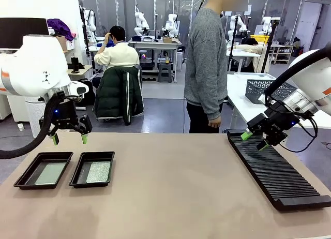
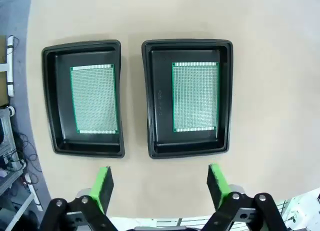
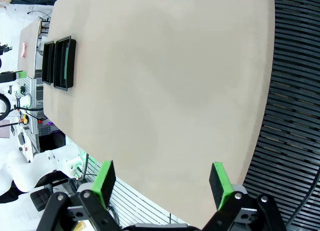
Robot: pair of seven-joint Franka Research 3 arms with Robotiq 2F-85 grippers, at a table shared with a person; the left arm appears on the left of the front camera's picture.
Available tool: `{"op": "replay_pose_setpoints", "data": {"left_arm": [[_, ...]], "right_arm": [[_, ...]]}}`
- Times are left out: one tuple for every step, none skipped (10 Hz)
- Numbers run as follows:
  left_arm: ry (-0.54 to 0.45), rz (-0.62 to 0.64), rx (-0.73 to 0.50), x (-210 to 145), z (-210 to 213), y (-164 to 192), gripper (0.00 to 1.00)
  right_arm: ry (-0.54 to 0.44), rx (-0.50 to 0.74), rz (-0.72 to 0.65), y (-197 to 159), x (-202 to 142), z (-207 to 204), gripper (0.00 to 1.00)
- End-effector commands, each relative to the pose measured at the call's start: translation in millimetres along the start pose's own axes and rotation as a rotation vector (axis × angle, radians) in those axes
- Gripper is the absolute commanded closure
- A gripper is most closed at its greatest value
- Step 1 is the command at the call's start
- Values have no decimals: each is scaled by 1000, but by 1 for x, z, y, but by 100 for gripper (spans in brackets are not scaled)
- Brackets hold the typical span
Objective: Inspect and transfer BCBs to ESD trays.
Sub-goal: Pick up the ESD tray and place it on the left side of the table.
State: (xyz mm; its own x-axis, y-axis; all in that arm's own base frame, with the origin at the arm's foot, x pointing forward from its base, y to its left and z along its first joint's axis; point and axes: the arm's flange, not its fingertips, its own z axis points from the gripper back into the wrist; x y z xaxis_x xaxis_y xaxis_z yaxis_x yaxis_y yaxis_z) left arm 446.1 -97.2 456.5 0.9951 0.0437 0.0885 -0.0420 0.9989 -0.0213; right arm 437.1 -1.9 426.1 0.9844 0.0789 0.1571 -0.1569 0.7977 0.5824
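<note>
Behind the beige tabletop (image 1: pixel 176 197) a person stands watching. Two ESD trays (image 2: pixel 186 98) each hold one of the BCBs (image 2: pixel 195 97), lying flat. My left claw (image 1: pixel 68 139) hangs spread and empty above them; my right claw (image 1: pixel 254 140), also spread, hovers over the slotted rack (image 1: pixel 279 172). I judge a clean vertical retreat best, to leave the boards undisturbed.
</note>
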Motion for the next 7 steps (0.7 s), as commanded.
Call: {"op": "replay_pose_setpoints", "data": {"left_arm": [[-2, 0, 44, -3, 23, -8, 0], [-9, -5, 51, -5, 36, -11, 0], [-13, -8, 55, -4, 46, -14, 0], [-9, -9, 50, -2, 51, -16, 0], [7, -16, 33, 3, 52, -17, 0], [-22, -18, 35, -4, 49, -16, 0], [-22, -18, 35, -4, 49, -16, 0]], "right_arm": [[0, -9, -6, 1, -1, 0, 0], [0, -9, -6, 1, -1, 0, 0], [0, -9, -6, 1, -1, 0, 0], [0, -9, -6, 1, -1, 0, 0], [0, -9, -6, 1, -1, 0, 0], [0, -9, -6, 1, -1, 0, 0], [0, -9, -6, 1, -1, 0, 0]]}}
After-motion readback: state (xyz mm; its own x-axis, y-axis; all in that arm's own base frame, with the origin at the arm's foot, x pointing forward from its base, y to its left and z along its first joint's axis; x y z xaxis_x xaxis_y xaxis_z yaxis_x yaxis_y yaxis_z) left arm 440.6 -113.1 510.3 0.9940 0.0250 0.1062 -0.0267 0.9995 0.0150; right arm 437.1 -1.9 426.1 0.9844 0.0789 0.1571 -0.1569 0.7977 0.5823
